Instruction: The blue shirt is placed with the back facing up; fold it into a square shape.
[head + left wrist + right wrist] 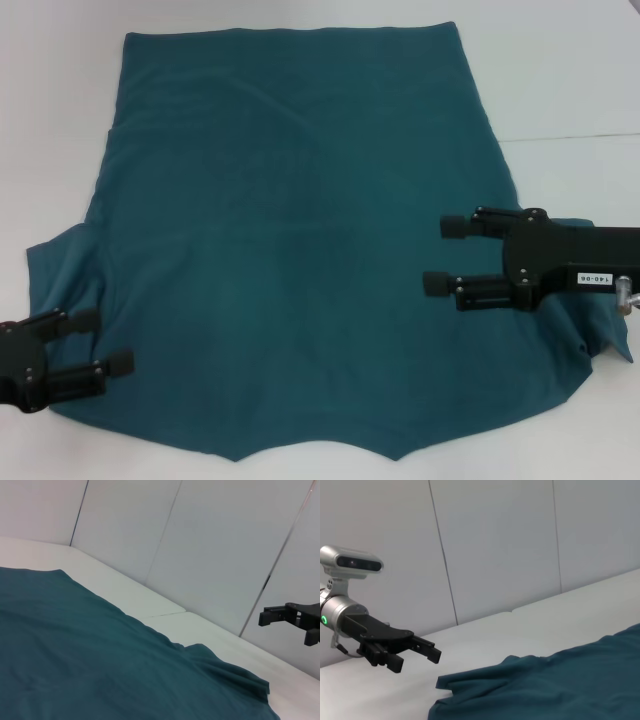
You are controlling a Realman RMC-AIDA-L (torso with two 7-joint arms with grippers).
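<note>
The blue shirt lies spread flat on the white table, plain side up, hem at the far end and sleeves toward me. My left gripper hovers open over the near left sleeve, nothing between its fingers. Over the shirt's right side, near the other sleeve, my right gripper is open and empty too. The left wrist view shows the shirt with the right gripper far off above the table. In the right wrist view the shirt's rumpled edge shows, with the left gripper beyond it.
White tabletop surrounds the shirt on all sides, with a seam line running across it at the right. Pale wall panels stand behind the table. Nothing else lies on the surface.
</note>
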